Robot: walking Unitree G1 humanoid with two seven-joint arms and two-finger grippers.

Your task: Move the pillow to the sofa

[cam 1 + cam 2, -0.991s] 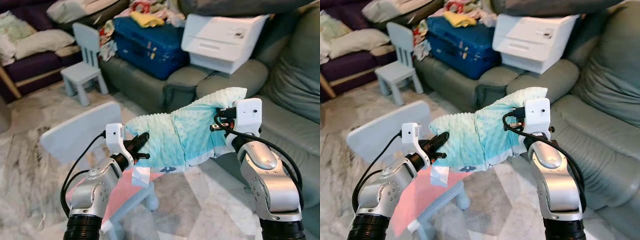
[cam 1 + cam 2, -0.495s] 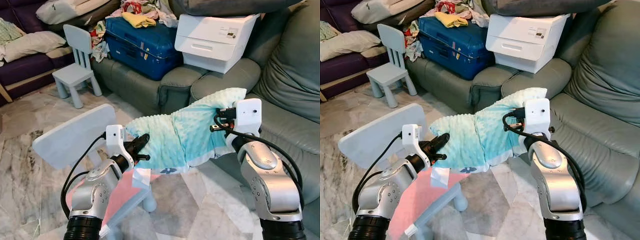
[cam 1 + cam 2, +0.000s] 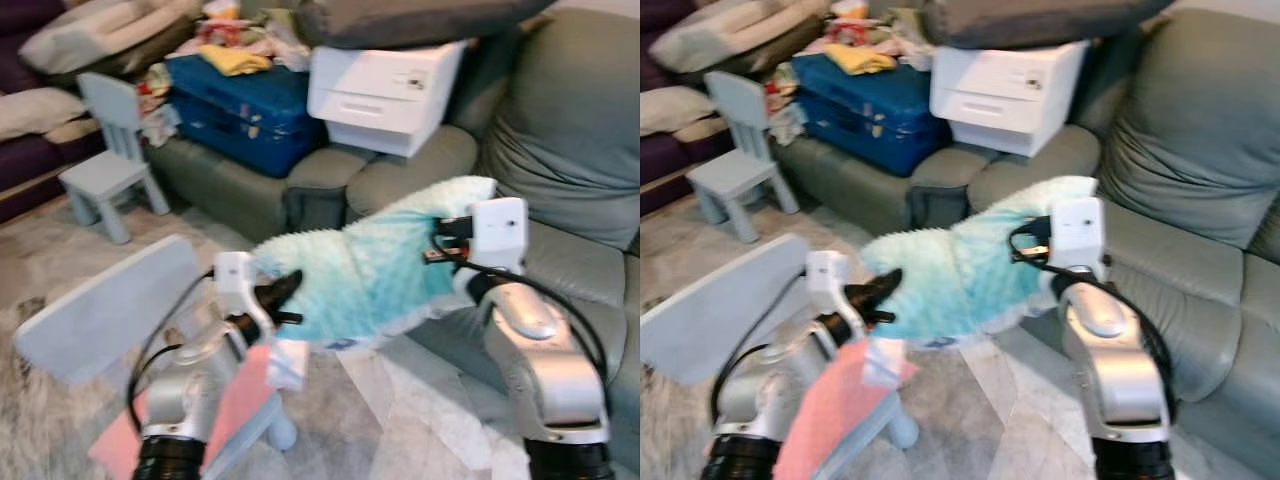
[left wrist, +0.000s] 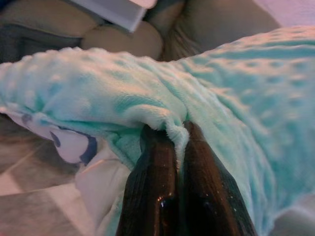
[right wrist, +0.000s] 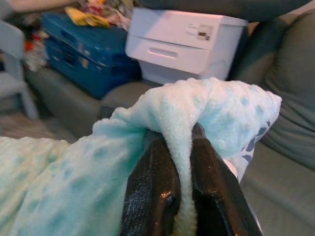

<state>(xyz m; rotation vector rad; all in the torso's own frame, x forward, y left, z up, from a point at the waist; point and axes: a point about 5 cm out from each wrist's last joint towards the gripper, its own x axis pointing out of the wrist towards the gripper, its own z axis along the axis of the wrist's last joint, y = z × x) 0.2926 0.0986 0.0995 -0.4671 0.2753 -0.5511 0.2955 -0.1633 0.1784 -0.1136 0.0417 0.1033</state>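
1. Between both arms in the left eye view, the soft mint-green dotted fleece pillow [image 3: 375, 265] hangs above the floor; the scene has slid left since a second ago, so the robot is turning toward the grey-green leather sofa [image 3: 580, 150].
2. Left wrist view: left gripper [image 4: 178, 142] pinches a pillow fold.
3. Right wrist view: right gripper [image 5: 179, 142] clamps the opposite edge, the white plastic drawer unit [image 5: 182, 37] behind.

Both silver arms are raised forward, elbows bent. The left end effector [image 4: 178, 142] and right end effector [image 5: 178, 142] each have 2 black fingers clamped on a fold of the pillow [image 3: 375, 270]
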